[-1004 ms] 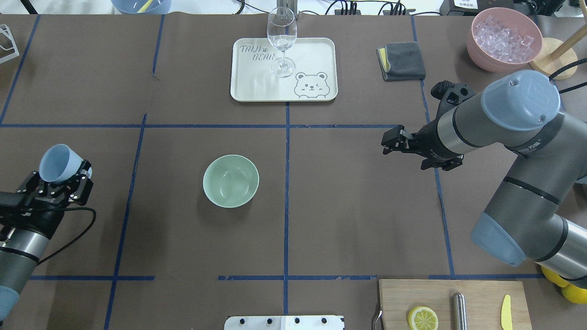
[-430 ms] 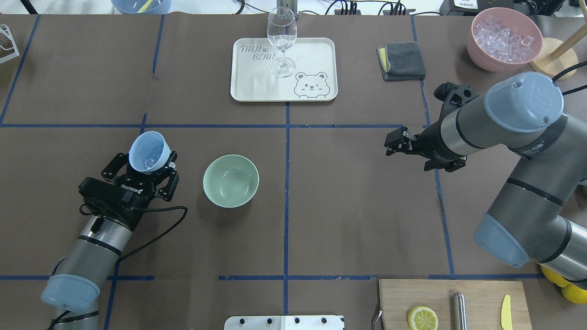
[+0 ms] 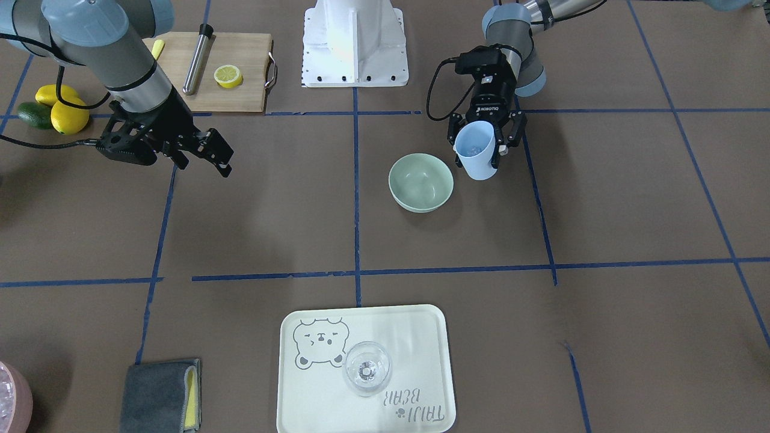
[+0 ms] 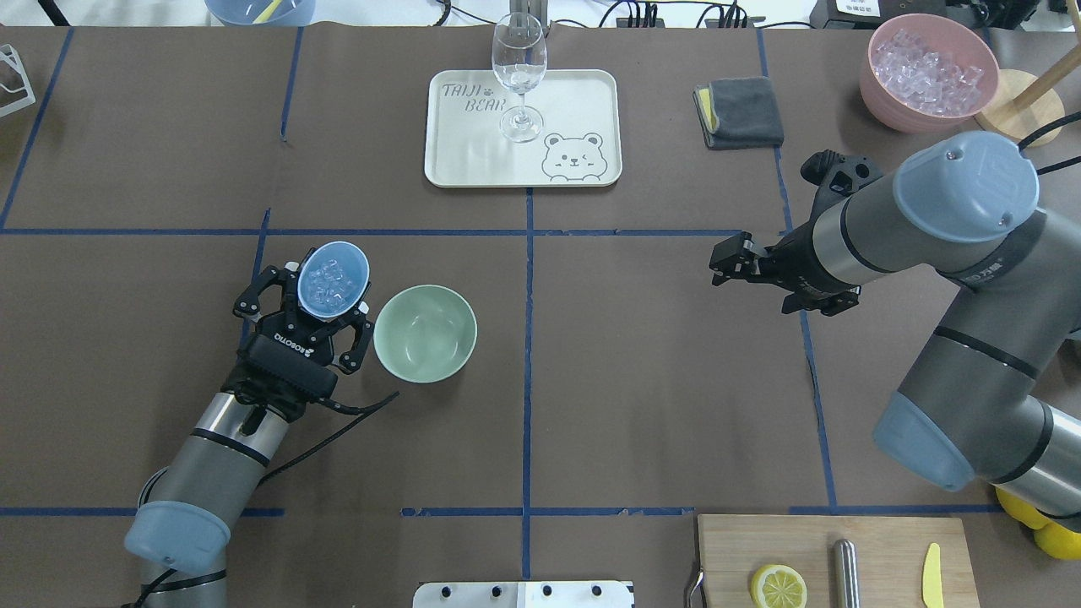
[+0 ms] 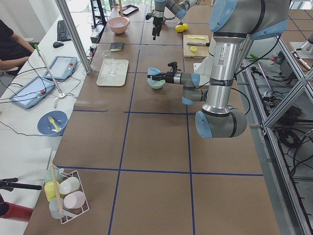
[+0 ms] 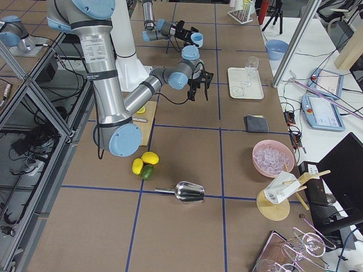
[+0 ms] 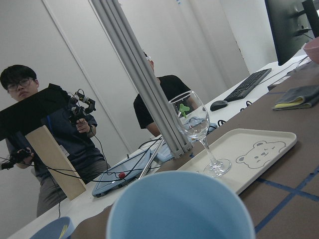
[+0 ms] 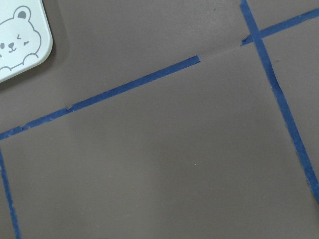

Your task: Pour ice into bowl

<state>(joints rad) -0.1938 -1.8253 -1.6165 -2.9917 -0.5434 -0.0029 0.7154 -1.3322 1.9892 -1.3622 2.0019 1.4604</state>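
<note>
The ice (image 4: 329,283), a small heap of clear cubes, lies inside a light-blue cup (image 4: 334,272). My left gripper (image 4: 323,295) is shut on this cup and holds it just left of the mint-green bowl (image 4: 425,333), which is empty. In the front-facing view the cup (image 3: 475,153) hangs in the left gripper (image 3: 481,141) beside the bowl (image 3: 420,181). The cup's rim (image 7: 182,209) fills the bottom of the left wrist view. My right gripper (image 4: 719,264) is open and empty, well to the bowl's right above the table.
A pink bowl of clear cubes (image 4: 929,72) stands at the back right by a grey cloth (image 4: 741,111). A wine glass (image 4: 518,72) stands on a bear tray (image 4: 583,101). A cutting board (image 4: 887,540) with a lemon slice lies front right.
My left arm has swung right with the blue cup, from the table's left edge to right beside the bowl. The right arm has barely moved.
</note>
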